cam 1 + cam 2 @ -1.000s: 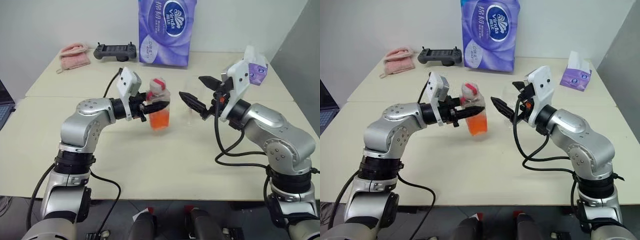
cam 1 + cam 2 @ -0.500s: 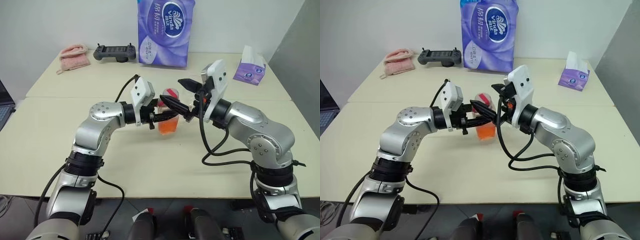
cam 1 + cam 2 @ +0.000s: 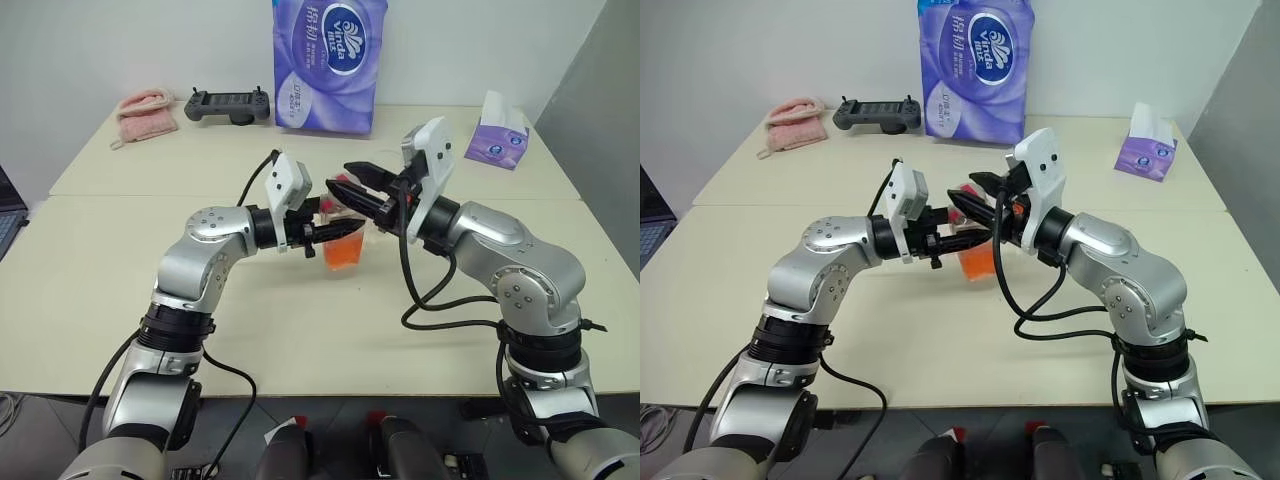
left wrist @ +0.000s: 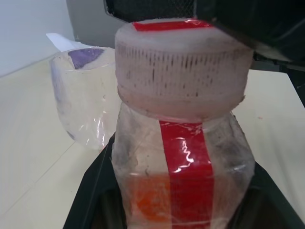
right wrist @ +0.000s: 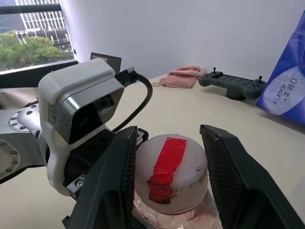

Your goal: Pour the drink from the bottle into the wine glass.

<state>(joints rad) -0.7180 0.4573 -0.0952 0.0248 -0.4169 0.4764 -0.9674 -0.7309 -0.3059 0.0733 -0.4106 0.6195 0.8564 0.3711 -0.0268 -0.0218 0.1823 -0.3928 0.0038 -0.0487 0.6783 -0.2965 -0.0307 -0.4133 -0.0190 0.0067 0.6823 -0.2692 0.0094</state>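
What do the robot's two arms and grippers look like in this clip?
Both arms are rounded silver-grey metal segments with black joint rings. A white box-shaped camera housing sits on each wrist, and a loose black cable loops along each arm. The left gripper and right gripper end in black tapered fingers; the right's inner pads have a fine mesh texture.

The bottle (image 4: 183, 157) is clear plastic with a red strip down its body, a white ribbed cap (image 5: 171, 172) crossed by a red mark, and orange-red drink (image 3: 343, 250) inside. Both claws have black fingers on silver arms. The tabletop (image 3: 300, 330) is pale cream. Along its far edge stand a purple-and-white tissue pack (image 3: 327, 62), a pink cloth (image 3: 147, 110), a dark grey controller (image 3: 228, 103) and a purple tissue box (image 3: 495, 146).
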